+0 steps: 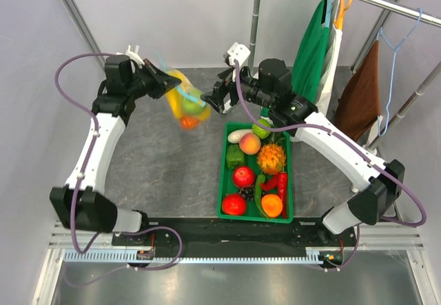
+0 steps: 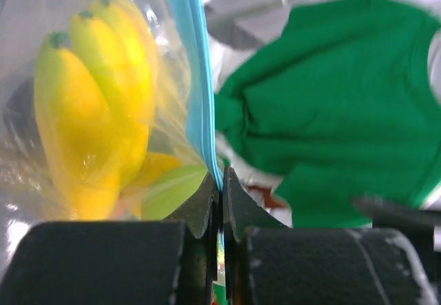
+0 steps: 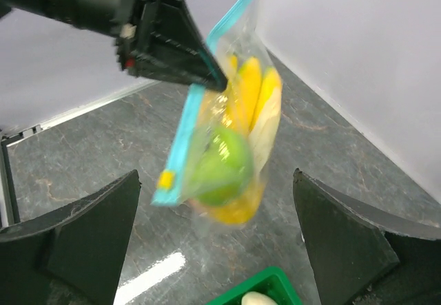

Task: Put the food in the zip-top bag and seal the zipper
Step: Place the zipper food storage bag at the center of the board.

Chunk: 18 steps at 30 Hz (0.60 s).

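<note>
The clear zip-top bag (image 1: pixel 185 104) hangs in the air above the table, holding a yellow banana bunch (image 2: pixel 96 105), a green apple (image 3: pixel 222 167) and an orange piece (image 1: pixel 189 122). My left gripper (image 1: pixel 167 82) is shut on the bag's light-blue zipper strip (image 2: pixel 196 78), and the bag dangles from it. The strip also shows in the right wrist view (image 3: pixel 186 129) with a small yellow slider (image 3: pixel 165 179) near its lower end. My right gripper (image 1: pixel 209 98) is wide open, empty, just right of the bag and apart from it.
A green crate (image 1: pixel 289 174) right of centre holds several more toy fruits and vegetables. A clothes rail at the back right carries a green garment (image 1: pixel 313 50), a brown cloth (image 1: pixel 360 91) and hangers. Grey walls close off the left and back.
</note>
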### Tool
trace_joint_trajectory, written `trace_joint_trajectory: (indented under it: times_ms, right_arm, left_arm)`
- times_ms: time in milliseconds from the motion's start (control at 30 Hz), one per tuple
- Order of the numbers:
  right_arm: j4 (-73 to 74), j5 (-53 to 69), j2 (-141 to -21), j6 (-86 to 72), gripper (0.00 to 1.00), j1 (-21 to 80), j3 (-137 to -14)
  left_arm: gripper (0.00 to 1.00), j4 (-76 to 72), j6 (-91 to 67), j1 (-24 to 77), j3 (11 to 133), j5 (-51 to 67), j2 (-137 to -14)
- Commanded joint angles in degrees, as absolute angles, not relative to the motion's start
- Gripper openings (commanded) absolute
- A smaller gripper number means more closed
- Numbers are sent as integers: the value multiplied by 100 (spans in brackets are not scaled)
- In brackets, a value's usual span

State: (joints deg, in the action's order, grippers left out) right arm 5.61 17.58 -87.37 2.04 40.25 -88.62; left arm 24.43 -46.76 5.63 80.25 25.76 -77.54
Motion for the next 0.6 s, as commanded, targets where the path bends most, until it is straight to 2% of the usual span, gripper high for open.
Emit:
trace_joint_trajectory:
  times_ms: [0,100,300,467,500,567]
  right_arm:
    - [677,1617,-8534,61,98,3894,-9018]
    - [686,1617,-8490,79,98,3832,-8948]
    - [791,1749,-8385,202,98,3797,-8903]
    - [853,1898,-8437,325,98,3797,-8921]
    - [861,1916,-8472,316,98,3797,-8956]
    - [861,1951,-8534,299,98,3797,-9000]
  left_arm:
    - [2,917,-6516,203,7896,2809,-8497]
    - [2,293,-7310,-174,6870,3225,-8613]
    - [2,185,-7077,-448,5084,3505,-8253]
    - [3,1377,-6189,-361,4413,3937,-7727]
    - [4,1667,-5831,-352,4334,3929,-7639]
    - [19,2342,-5530,-352,4280,3859,-7436]
